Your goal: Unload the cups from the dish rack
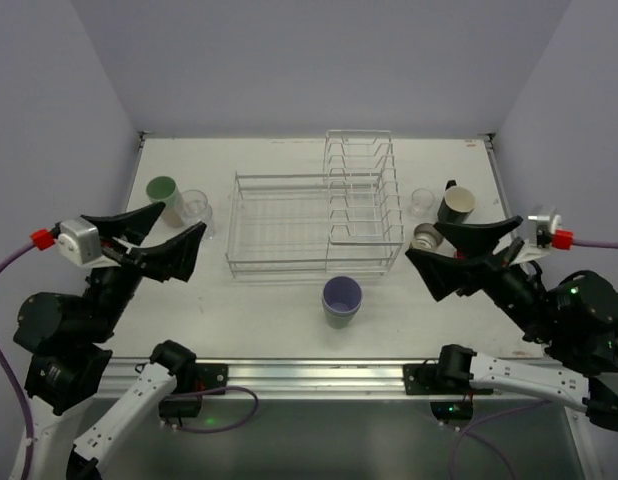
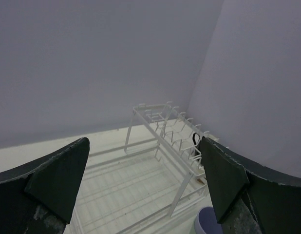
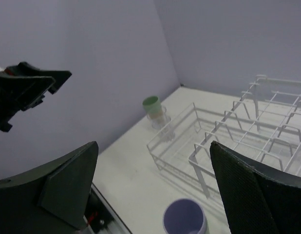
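The white wire dish rack [image 1: 279, 178] stands mid-table, and no cup shows in it. A lavender cup [image 1: 342, 300] stands upright in front of it. Left of the rack are a pale green cup [image 1: 165, 198] and a clear glass [image 1: 196, 207]. To the right stand a clear glass [image 1: 421, 203], a black mug [image 1: 455, 205] and a small tan cup [image 1: 427, 237]. My left gripper [image 1: 184, 218] hovers open by the left cups, empty. My right gripper [image 1: 421, 240] hangs open above the tan cup, empty. The right wrist view shows the lavender cup [image 3: 185, 217] below the open right gripper [image 3: 154, 146].
Lilac walls close in the table on three sides. The arm bases and a metal rail [image 1: 309, 375] run along the near edge. In the left wrist view the rack [image 2: 182, 187] lies below the open left gripper [image 2: 143, 146], with the lavender cup [image 2: 206, 222] at lower right.
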Action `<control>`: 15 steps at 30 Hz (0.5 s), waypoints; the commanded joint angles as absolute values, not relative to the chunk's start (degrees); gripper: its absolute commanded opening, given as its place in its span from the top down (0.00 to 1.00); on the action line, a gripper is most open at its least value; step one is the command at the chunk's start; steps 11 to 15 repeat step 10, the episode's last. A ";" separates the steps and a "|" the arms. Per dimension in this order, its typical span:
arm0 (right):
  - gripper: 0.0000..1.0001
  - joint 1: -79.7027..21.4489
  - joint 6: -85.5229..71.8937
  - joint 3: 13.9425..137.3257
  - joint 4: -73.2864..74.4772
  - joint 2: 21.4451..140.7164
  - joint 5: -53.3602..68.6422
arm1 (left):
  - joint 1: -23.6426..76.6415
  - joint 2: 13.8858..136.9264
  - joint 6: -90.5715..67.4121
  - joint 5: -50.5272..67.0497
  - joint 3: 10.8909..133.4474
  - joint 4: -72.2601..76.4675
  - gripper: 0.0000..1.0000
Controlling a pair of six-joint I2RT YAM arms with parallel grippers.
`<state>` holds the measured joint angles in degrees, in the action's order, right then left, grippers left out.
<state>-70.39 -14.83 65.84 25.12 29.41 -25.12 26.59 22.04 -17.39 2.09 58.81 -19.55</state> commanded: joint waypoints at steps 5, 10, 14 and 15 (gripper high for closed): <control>0.01 -70.58 -15.38 60.73 10.46 22.24 -36.65 | 26.02 28.30 -15.21 3.60 70.48 -17.58 0.00; 0.01 -70.66 -13.45 60.29 7.92 21.97 -37.26 | 26.02 28.30 -14.76 1.76 69.96 -16.08 0.00; 0.01 -70.66 -13.45 60.29 7.92 21.97 -37.26 | 26.02 28.30 -14.76 1.76 69.96 -16.08 0.00; 0.01 -70.66 -13.45 60.29 7.92 21.97 -37.26 | 26.02 28.30 -14.76 1.76 69.96 -16.08 0.00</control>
